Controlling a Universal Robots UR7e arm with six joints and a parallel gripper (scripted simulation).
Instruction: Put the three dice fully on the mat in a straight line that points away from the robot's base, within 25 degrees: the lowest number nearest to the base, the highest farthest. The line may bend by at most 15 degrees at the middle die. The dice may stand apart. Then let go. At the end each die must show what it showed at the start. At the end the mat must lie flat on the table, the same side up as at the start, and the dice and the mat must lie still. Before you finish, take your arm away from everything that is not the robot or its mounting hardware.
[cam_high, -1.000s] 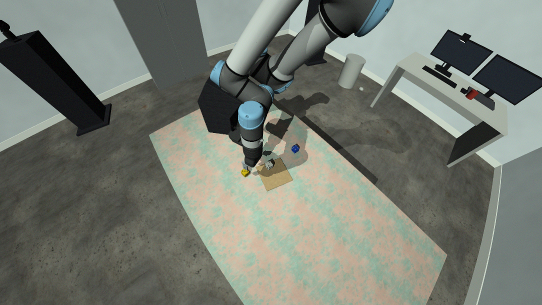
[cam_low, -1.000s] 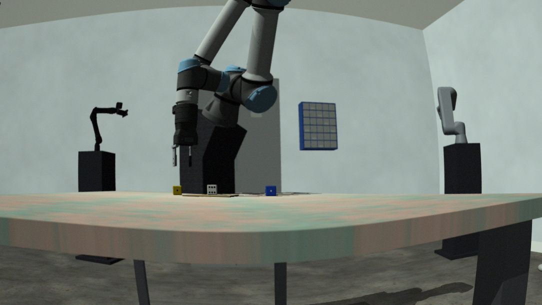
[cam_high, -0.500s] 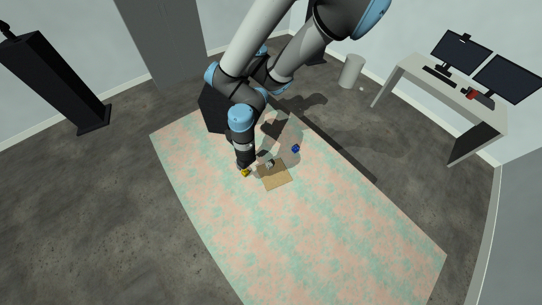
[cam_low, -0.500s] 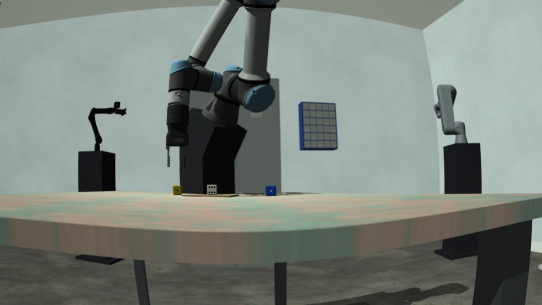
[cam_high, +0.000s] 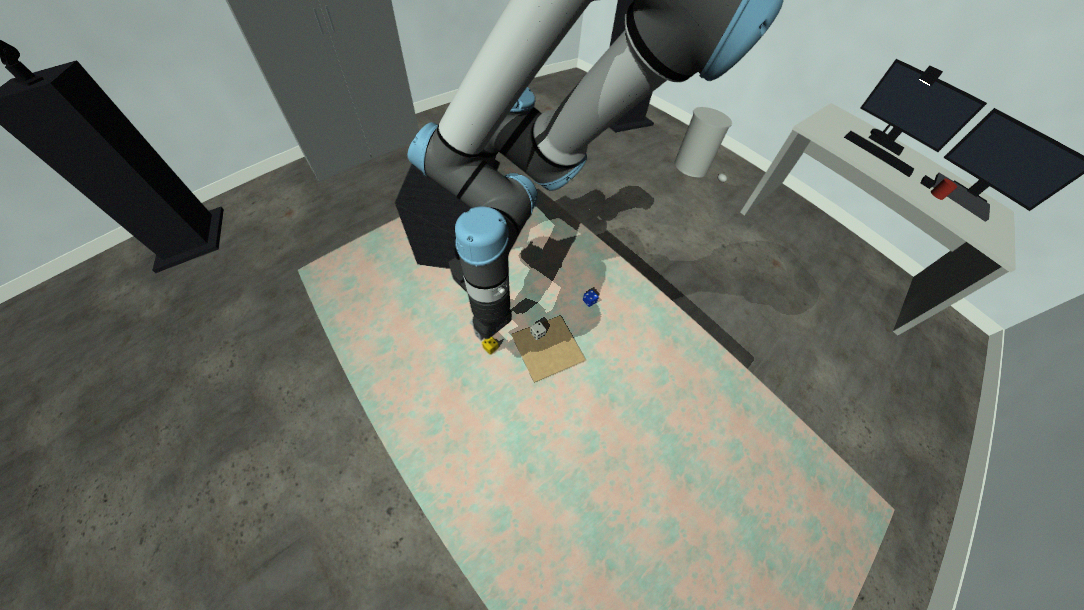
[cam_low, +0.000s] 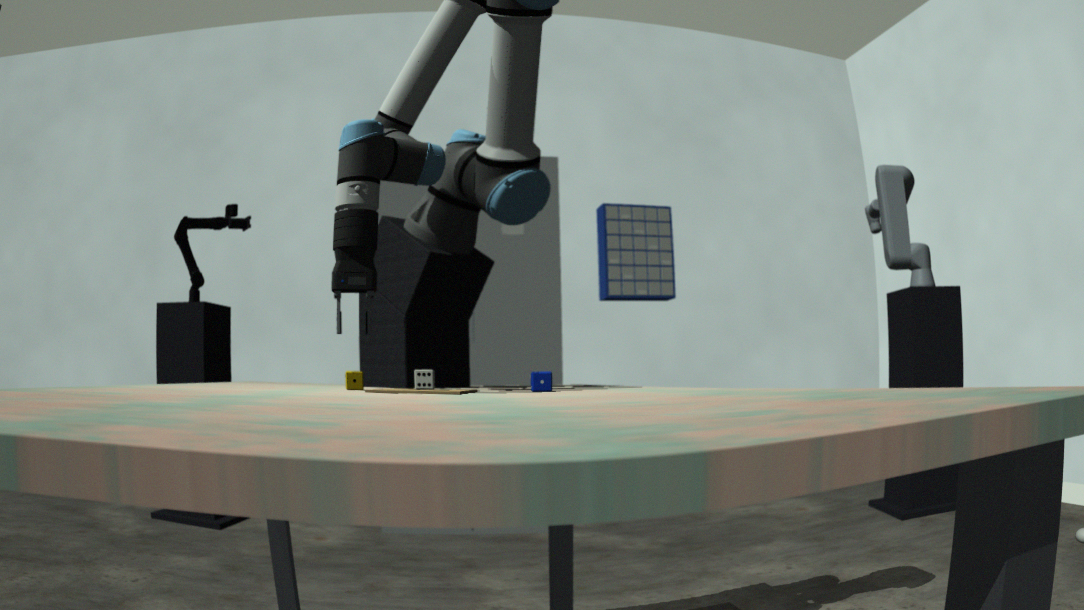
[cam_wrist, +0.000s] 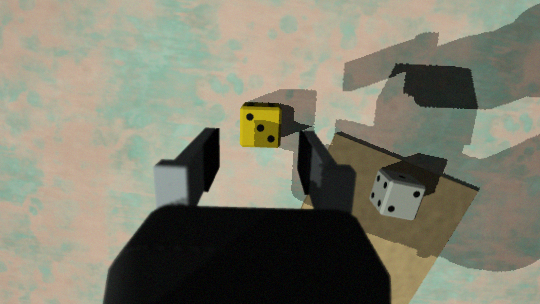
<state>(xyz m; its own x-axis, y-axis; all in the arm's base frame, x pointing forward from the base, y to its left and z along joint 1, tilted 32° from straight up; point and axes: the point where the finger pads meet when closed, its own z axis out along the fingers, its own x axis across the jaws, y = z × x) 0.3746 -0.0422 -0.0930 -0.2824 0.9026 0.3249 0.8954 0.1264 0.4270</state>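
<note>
A yellow die (cam_wrist: 260, 125) showing three on top lies on the table just left of the tan mat (cam_high: 547, 348); it also shows in the overhead view (cam_high: 491, 345) and the side view (cam_low: 353, 380). A white die (cam_wrist: 397, 193) stands on the mat near its end toward the base, seen also in the overhead view (cam_high: 538, 329). A blue die (cam_high: 590, 297) lies on the table off the mat, farther from the base than the other two dice. My gripper (cam_wrist: 259, 149) (cam_low: 350, 322) is open and empty, hovering well above the yellow die.
The robot's dark pedestal (cam_high: 432, 220) stands at the table's far edge. Arm shadows fall across the mat and table around the dice.
</note>
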